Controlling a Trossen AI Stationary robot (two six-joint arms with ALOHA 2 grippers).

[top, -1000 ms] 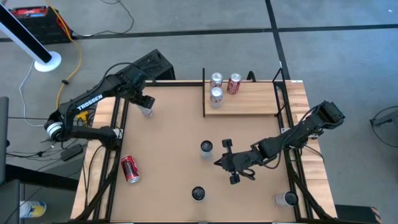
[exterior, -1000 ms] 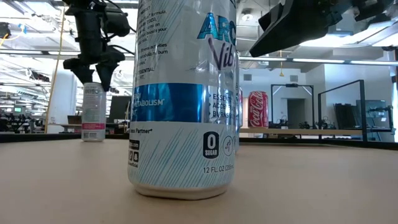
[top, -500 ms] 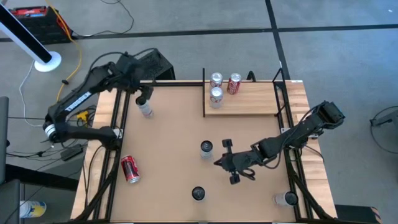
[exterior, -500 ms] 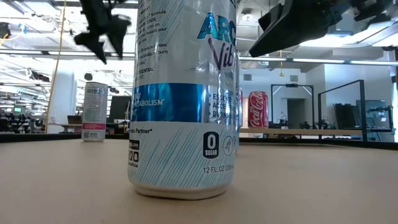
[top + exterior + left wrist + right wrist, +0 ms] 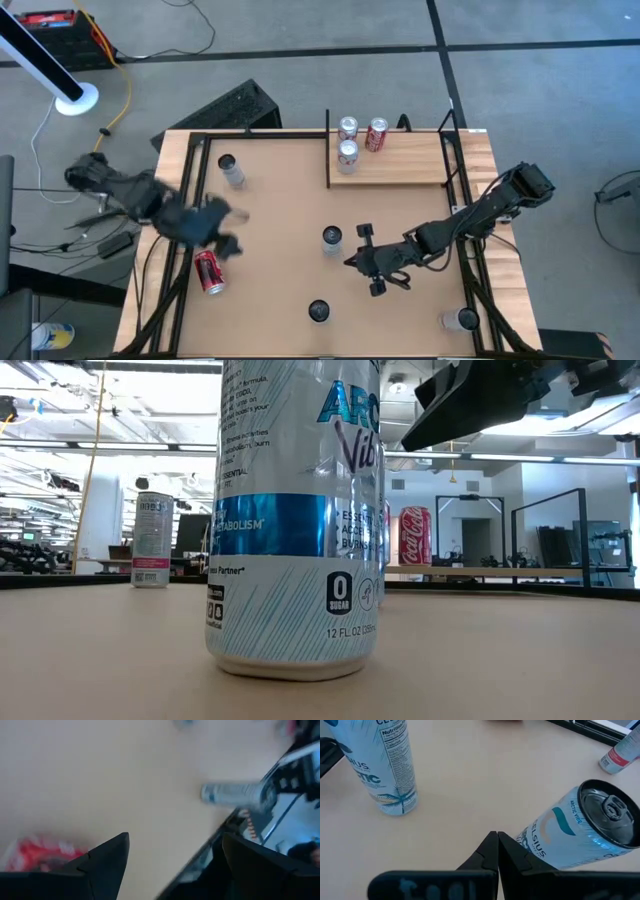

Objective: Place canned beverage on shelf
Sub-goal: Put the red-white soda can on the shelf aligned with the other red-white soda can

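The shelf (image 5: 400, 165), a light-wood plank with black rods at its ends, stands at the table's far right. Three cans (image 5: 348, 140) stand upright on its left end. The red can among them also shows in the low view (image 5: 415, 536). My left gripper (image 5: 232, 230) is open and empty, blurred, well above a red can (image 5: 208, 272) lying on its side by the left edge (image 5: 37, 855). My right gripper (image 5: 350, 262) is shut and empty (image 5: 497, 842), near a standing blue-and-white can (image 5: 331, 238) (image 5: 580, 827).
A white-and-pink can (image 5: 232, 171) stands at the far left (image 5: 152, 540). Another blue-and-white can (image 5: 318, 311) stands near the front edge and fills the low view (image 5: 295, 510). A can (image 5: 460, 320) lies by the near right corner. Black frame rails (image 5: 190, 230) run along both sides.
My left gripper has risen off the top of the white-and-pink can at the far left. It then swung fast toward the table's near left, ending over the lying red can. The white-and-pink can stays upright where it was.
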